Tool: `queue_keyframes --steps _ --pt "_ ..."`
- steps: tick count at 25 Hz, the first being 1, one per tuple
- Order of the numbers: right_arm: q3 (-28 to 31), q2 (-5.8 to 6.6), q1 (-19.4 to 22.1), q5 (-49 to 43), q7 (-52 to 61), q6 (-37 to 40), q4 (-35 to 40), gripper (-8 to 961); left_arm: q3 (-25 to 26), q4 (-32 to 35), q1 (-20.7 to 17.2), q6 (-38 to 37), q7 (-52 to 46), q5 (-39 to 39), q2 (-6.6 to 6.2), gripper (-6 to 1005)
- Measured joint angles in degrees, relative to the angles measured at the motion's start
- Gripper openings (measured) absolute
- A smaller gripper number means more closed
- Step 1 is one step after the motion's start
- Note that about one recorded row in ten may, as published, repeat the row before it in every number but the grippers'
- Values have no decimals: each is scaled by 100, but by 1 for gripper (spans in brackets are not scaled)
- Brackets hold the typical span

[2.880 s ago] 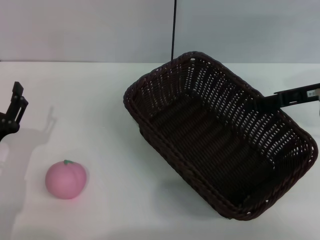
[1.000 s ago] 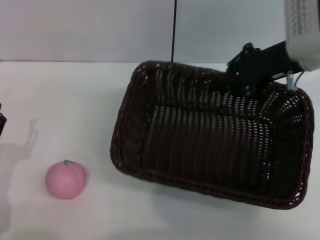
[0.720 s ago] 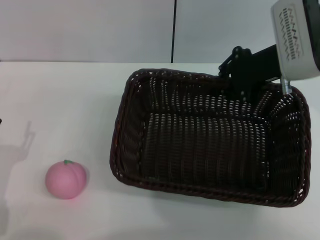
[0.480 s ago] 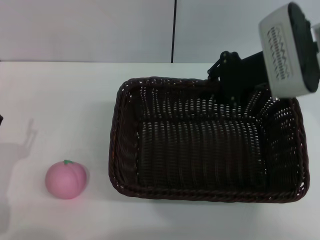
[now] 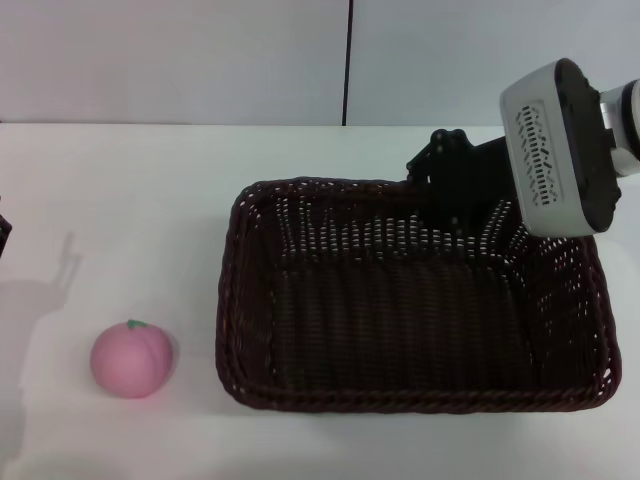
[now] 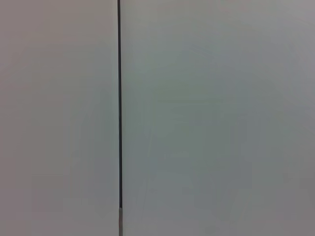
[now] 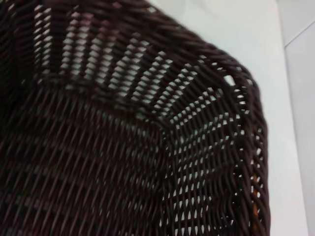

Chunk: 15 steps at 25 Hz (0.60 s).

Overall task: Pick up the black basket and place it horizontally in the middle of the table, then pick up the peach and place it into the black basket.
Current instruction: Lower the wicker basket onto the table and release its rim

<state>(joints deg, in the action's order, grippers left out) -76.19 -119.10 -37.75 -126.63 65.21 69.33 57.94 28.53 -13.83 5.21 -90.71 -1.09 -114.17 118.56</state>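
The black basket (image 5: 400, 401) lies level on the white table (image 5: 140, 170), right of centre, long side across my view, its inside empty. My right gripper (image 5: 462, 195) is at the basket's far rim, right of its middle, shut on the rim. The right wrist view shows a rounded corner of the basket (image 7: 98, 147) from close up. The pink peach (image 5: 132, 359) sits on the table at the front left, apart from the basket. Only a dark sliver of my left gripper (image 5: 3, 233) shows at the left edge, well behind the peach.
A pale wall with a dark vertical seam (image 5: 350, 60) stands behind the table; the left wrist view shows only that wall (image 6: 119, 98). The left arm's shadow (image 5: 40, 290) falls on the table near the peach.
The right gripper has swung the basket from a tilted diagonal to lying level and lengthwise across the table, and lowered it. The left gripper has drawn back to the left edge. The peach has not moved.
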Motion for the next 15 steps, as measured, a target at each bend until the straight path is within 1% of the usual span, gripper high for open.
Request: queue_keyframes --steps 6,11,15 --pt "60 15 273 706 50 -74 38 193 4 -26 44 -52 -6 0 0 766" --pt "49 11 400 738 47 -101 64 392 4 -25 43 -76 -8 0 0 765" --pt "26 2 478 797 50 -130 87 466 4 -9 41 -79 -9 0 0 764"
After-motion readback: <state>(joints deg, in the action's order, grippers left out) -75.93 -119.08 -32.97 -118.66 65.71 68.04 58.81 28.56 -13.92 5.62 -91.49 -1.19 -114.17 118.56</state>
